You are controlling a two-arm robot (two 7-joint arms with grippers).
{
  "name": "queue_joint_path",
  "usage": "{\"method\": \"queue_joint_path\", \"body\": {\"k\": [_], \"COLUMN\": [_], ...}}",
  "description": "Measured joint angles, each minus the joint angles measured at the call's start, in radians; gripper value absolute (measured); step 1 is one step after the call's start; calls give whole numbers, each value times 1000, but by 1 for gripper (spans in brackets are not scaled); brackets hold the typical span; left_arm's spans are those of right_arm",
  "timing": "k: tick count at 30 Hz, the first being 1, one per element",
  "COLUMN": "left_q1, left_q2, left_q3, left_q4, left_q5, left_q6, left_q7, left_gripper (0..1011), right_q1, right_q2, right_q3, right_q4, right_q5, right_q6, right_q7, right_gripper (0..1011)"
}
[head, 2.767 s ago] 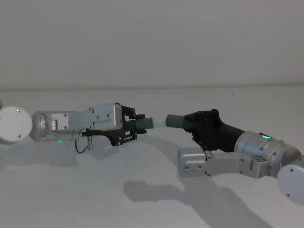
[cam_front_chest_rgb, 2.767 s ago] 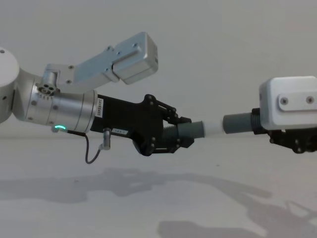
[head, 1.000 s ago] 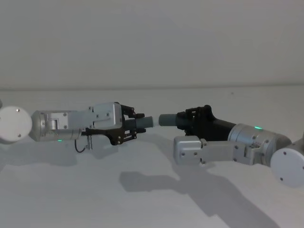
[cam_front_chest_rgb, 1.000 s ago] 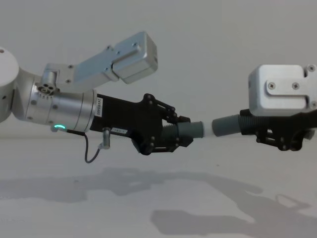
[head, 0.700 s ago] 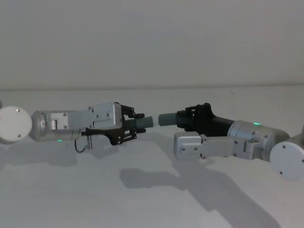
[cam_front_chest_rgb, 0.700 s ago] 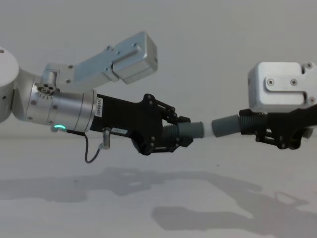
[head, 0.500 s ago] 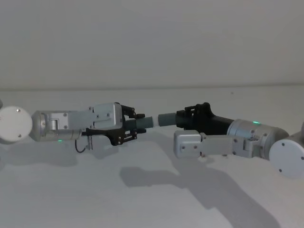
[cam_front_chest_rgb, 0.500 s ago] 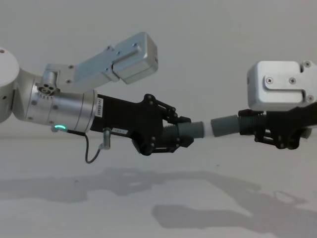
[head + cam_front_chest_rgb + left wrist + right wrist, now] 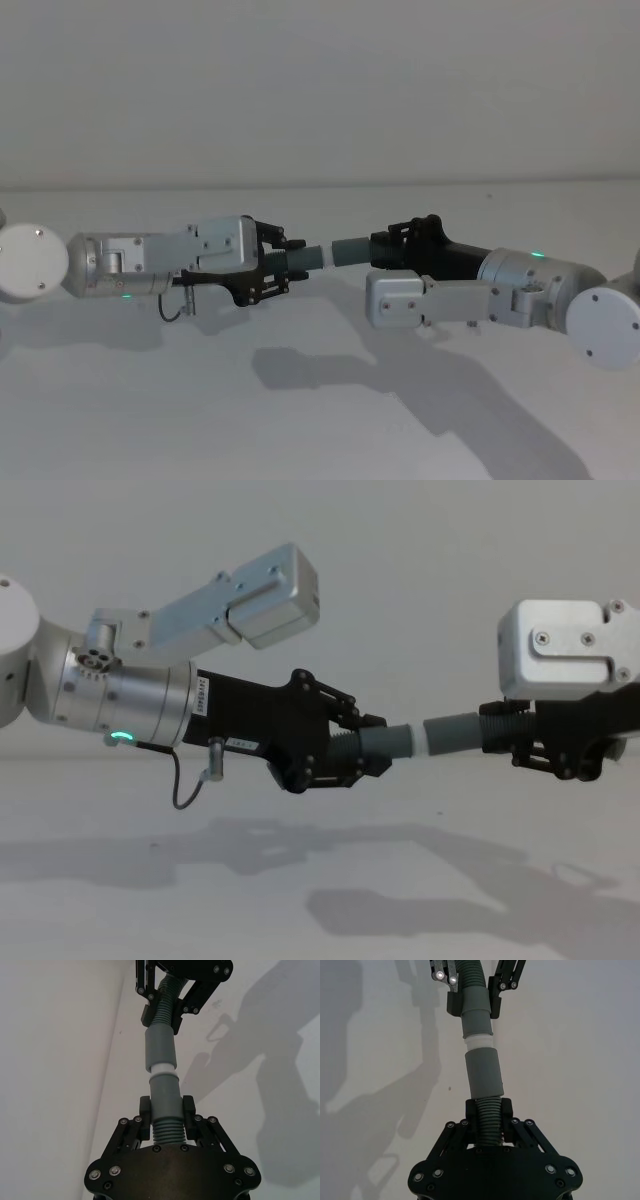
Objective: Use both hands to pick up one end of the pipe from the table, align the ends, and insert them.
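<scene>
While both black toothed end effectors, left and right, clamp the ribbed necks of the dark grey, seemingly rigid, light tube pieces mid-frame above the white counter, their ends nearly meet.

- Left pipe piece: grey, ribbed hose behind a smooth collar, clamped between the left gripper fingers.
- Right pipe piece: same build, pinched in the right gripper.
- Ends: nearly in line, meeting at a whitish band between both grippers, above the table.
</scene>
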Motion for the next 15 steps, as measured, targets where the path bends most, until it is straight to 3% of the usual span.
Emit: {"method": "queue_joint_path", "body": {"k": [15], "left_q1": [0], "left_q2": [0], "left_q3": [0], "left_q4": [0], "left_q5": [0], "left_q6": [0], "left_q7": [0], "left_gripper": [341], "right_q1": [2], "right_q2": [-2], "right_q3": [2], "right_q4": [5], "right_q5": [2], "right_q6": [-2], "right_q7": [5], "right_gripper": [253]}}
